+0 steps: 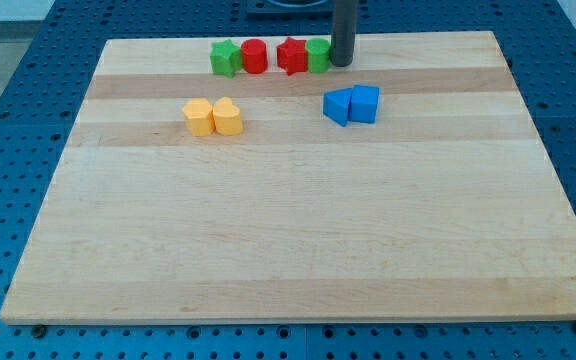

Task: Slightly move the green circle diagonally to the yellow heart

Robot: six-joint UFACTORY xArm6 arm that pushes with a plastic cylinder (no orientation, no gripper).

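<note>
The green circle (319, 55) sits near the board's top edge, touching the red star (292, 55) on its left. My tip (342, 63) stands just right of the green circle, touching or nearly touching it. The yellow heart (228, 117) lies lower left, pressed against a yellow hexagon (199, 116).
A green star (225, 58) and a red circle (254, 56) sit side by side at the top, left of the red star. Two blue blocks (351, 105) lie together below my tip. The wooden board (298, 240) rests on a blue perforated table.
</note>
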